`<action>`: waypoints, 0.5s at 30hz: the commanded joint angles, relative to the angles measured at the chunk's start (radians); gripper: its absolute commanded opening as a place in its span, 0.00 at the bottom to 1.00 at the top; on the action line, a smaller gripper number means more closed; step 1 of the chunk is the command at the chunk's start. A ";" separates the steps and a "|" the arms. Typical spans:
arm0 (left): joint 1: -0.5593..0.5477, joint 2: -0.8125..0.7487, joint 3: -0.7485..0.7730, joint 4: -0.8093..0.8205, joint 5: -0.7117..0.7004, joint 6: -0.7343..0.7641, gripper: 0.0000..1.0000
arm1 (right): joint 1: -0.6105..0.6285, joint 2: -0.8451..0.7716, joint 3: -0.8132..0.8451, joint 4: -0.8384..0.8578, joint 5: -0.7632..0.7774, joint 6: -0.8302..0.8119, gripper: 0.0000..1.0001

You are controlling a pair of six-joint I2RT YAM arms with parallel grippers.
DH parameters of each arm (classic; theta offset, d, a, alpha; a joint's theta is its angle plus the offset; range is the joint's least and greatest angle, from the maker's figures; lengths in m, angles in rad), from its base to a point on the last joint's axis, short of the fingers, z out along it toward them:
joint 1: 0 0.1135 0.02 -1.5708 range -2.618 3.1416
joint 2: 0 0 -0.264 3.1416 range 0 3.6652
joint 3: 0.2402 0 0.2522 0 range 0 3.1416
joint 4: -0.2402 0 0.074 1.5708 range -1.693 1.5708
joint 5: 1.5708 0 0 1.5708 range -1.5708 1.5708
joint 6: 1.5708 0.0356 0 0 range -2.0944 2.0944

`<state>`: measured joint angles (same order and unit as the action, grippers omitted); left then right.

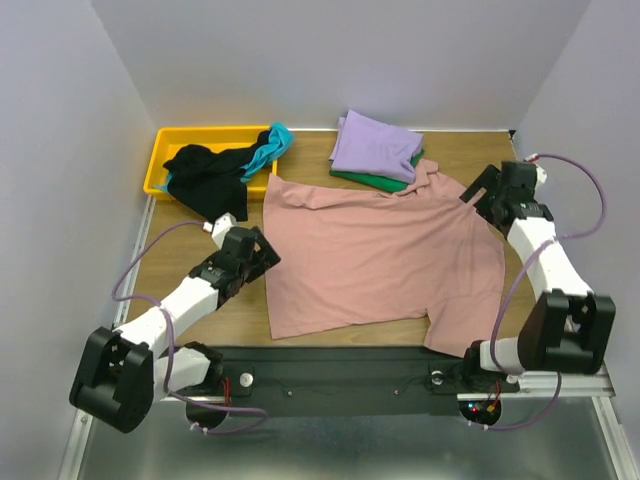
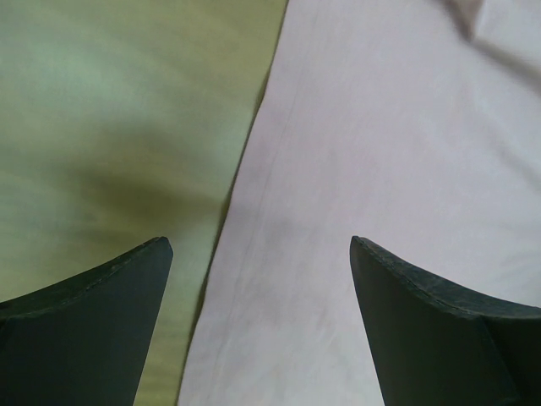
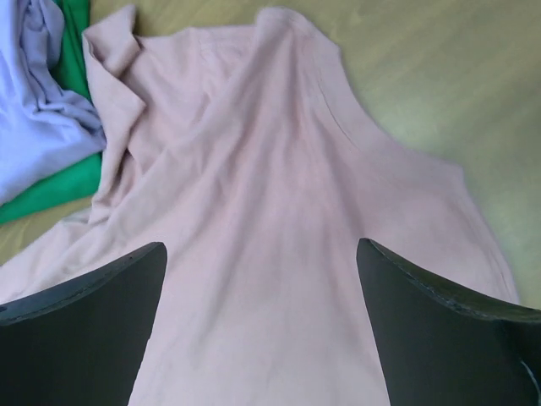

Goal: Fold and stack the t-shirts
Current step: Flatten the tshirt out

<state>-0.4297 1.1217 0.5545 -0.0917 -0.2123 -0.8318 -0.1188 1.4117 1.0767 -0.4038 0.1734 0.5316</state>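
Left wrist: left gripper (image 2: pixel 258 245) wide open astride pink tee (image 2: pixel 380 169) edge; right gripper (image 3: pixel 260 247) also wide, over tee. Risk: shallow pinch slips, fold skews.

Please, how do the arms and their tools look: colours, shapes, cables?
The left arm and right arm have white links, black joints and a looping pale purple cable each. The left tool and right tool each have two dark, curved, pointed fingers.

Dark fingers (image 2: pixel 84 330) wide apart over the edge of the pink t-shirt (image 2: pixel 380 169), blurred wooden table (image 2: pixel 127 110) alongside.
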 commanded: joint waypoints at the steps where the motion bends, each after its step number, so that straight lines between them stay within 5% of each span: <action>1: -0.047 -0.109 -0.095 -0.138 0.091 -0.091 0.98 | -0.007 -0.115 -0.139 0.002 0.055 0.159 1.00; 15: -0.377 -0.160 -0.125 -0.441 0.172 -0.362 0.98 | -0.007 -0.260 -0.230 0.000 0.028 0.122 1.00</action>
<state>-0.7776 0.9741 0.4355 -0.3717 -0.0628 -1.0977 -0.1196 1.1950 0.8307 -0.4286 0.2016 0.6735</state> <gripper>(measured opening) 0.982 0.998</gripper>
